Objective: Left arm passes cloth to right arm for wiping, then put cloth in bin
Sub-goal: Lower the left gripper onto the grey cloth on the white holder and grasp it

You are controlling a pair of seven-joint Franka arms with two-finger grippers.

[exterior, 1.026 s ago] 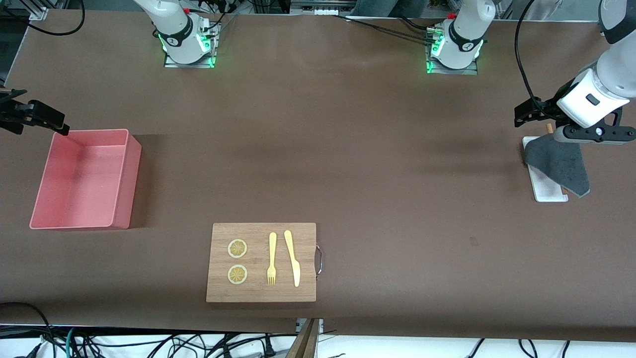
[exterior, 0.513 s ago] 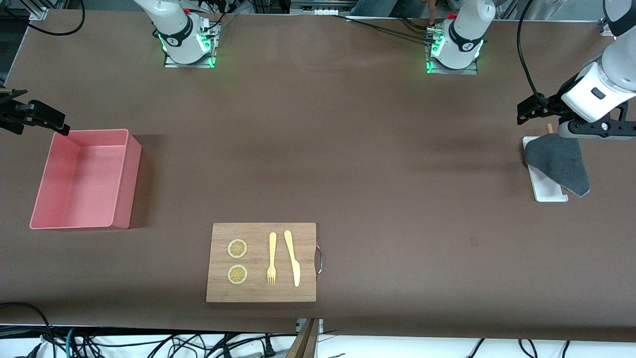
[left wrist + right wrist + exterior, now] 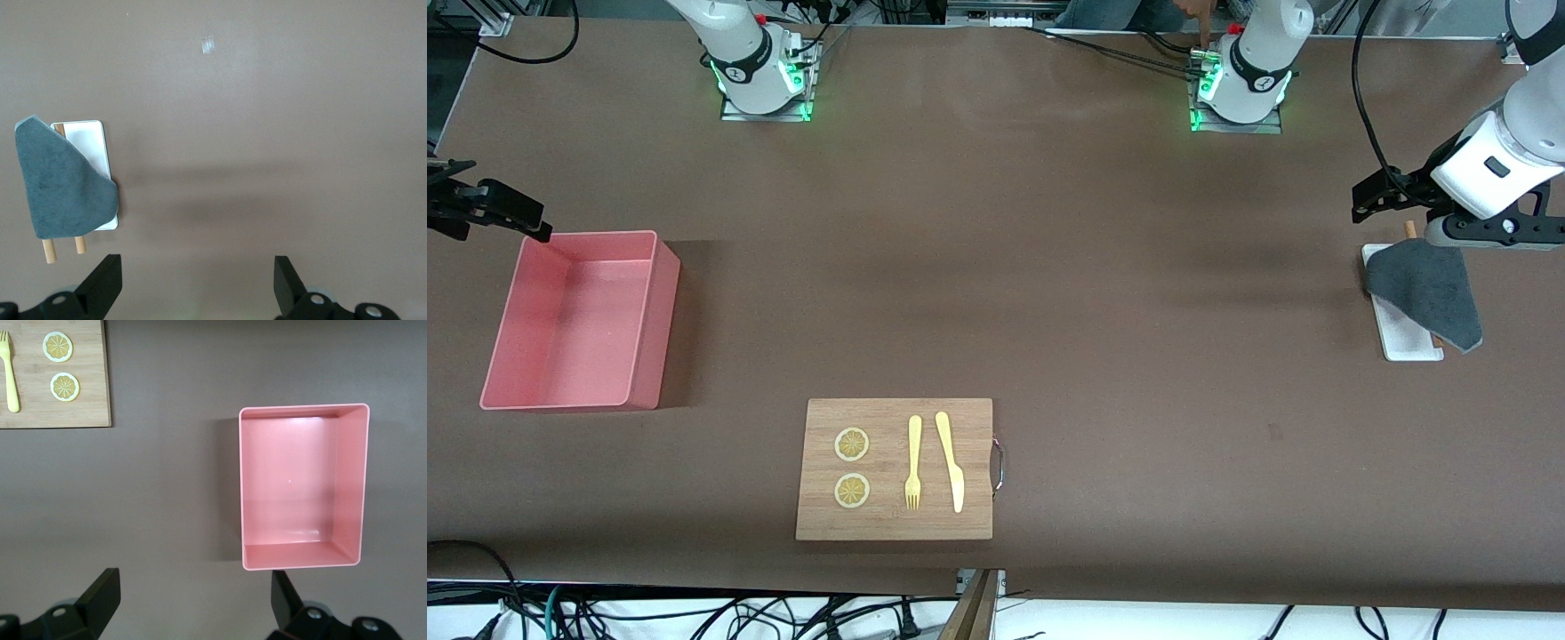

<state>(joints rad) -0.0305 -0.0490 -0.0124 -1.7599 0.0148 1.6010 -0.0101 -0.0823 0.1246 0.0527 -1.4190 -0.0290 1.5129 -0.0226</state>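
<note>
Snagging the tray with the cloth is the main risk

Draped across a small white tray [image 3: 1408, 342] and two wooden sticks [image 3: 48, 252], the cloth [image 3: 1427, 293] lies at the left arm's end of the worktop [image 3: 1049, 293], not yet gripped. It is seen as a soft dark grey piece, folded roughly to a triangle, with one corner hanging off the tray edge; no red patch is visible from these views. The left gripper [image 3: 197, 283] is held above bare worktop just beside the cloth, its fingers [image 3: 100, 287] spread wide and empty.

A grasp made too deep could, it is judged, pinch the tray rim or a stick together with the fabric, so that they would be dragged or lifted. A shallow pinch on a single layer might let the cloth slip free in the hand-over.

The right gripper [image 3: 193, 600] waits over the worktop next to the bin [image 3: 574, 320], at the right arm's end, fingers likewise wide and empty. The bin is well apart from the cloth, so a long carry is implied, during which a loose hold would matter most.
</note>
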